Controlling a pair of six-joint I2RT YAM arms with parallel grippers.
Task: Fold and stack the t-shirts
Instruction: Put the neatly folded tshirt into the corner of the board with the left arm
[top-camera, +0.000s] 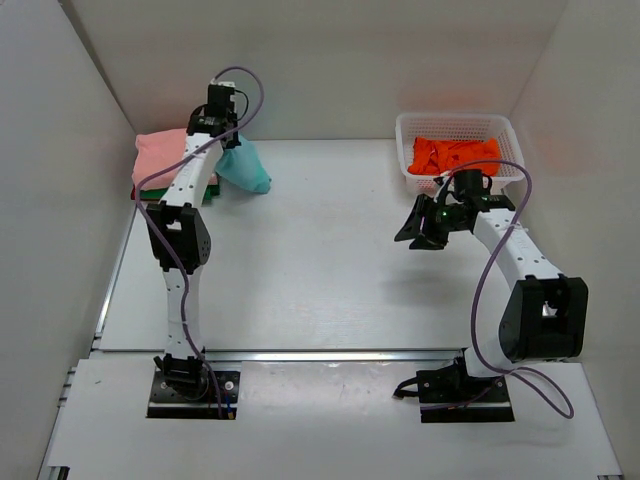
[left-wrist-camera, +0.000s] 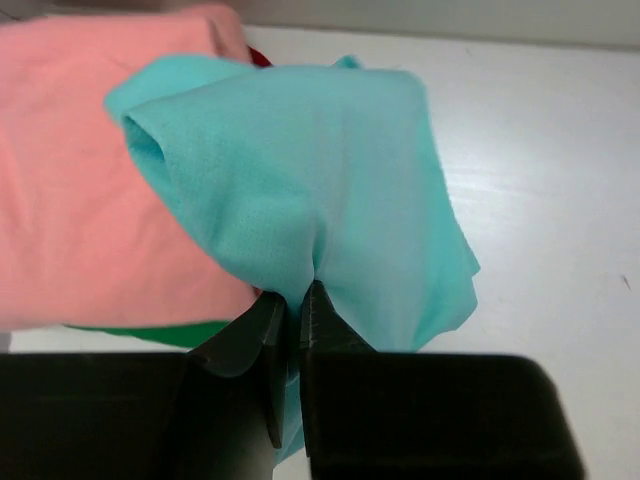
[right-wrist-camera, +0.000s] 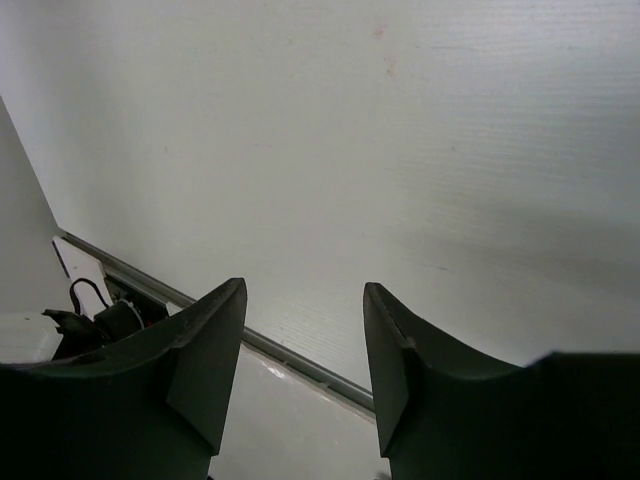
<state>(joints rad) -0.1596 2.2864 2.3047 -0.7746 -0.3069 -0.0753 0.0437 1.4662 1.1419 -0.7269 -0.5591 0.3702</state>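
Note:
My left gripper (top-camera: 228, 140) is shut on a teal t-shirt (top-camera: 245, 168), which hangs bunched from it at the back left. In the left wrist view my left gripper (left-wrist-camera: 293, 296) pinches a fold of the teal t-shirt (left-wrist-camera: 330, 190). Beside it lies a stack with a folded pink t-shirt (top-camera: 160, 155) on top and a green one (top-camera: 180, 195) under it; the pink t-shirt (left-wrist-camera: 80, 180) and a green edge (left-wrist-camera: 140, 333) show in the left wrist view. An orange t-shirt (top-camera: 455, 155) lies crumpled in a white basket (top-camera: 510, 130). My right gripper (top-camera: 415, 225) is open and empty above the table; it also shows in the right wrist view (right-wrist-camera: 305, 300).
White walls close in the table on the left, back and right. A metal rail (top-camera: 330, 355) runs along the table's near edge, also seen in the right wrist view (right-wrist-camera: 290, 355). The white basket stands at the back right corner.

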